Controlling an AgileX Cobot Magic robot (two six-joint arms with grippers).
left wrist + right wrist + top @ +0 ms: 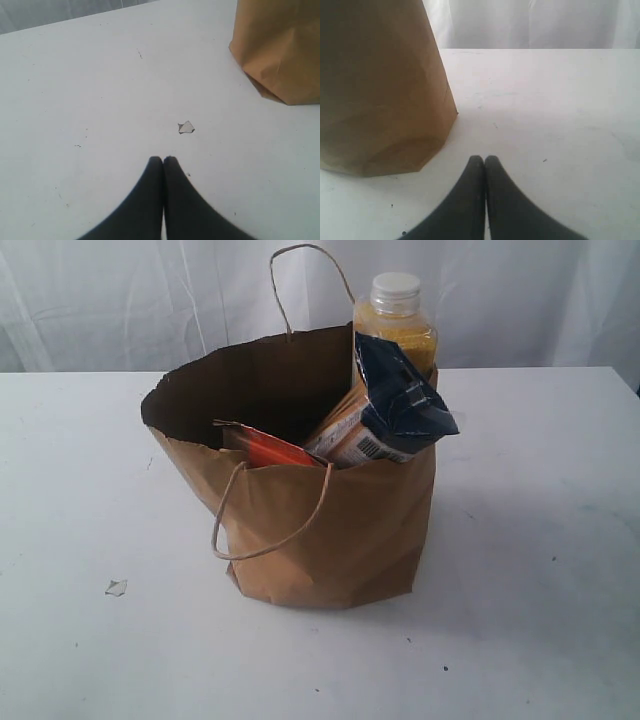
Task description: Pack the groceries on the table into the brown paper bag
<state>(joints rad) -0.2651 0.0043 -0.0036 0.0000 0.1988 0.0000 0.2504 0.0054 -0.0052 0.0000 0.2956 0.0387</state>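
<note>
On the white desk [540, 560] the brown paper bag [340, 530] stands upright near the middle, and I can see into its ragged, open mouth. Three groceries show above the rim. The bottle [396, 325] of yellow grains with a white cap stands at the far right side. The navy and cream packet [398, 405] leans over the right edge just in front of it. The brown pouch [272, 448] with the orange label pokes up against the near wall. One twisted handle [214, 530] droops down the bag's front. My left hand [163, 160] sits over the desk, fingers pressed together with nothing between them. A small torn scrap [186, 127] lies just ahead of it, and the bag's corner is further off. My right hand [484, 159] is likewise pinched closed and empty, close beside the bag's base.
</note>
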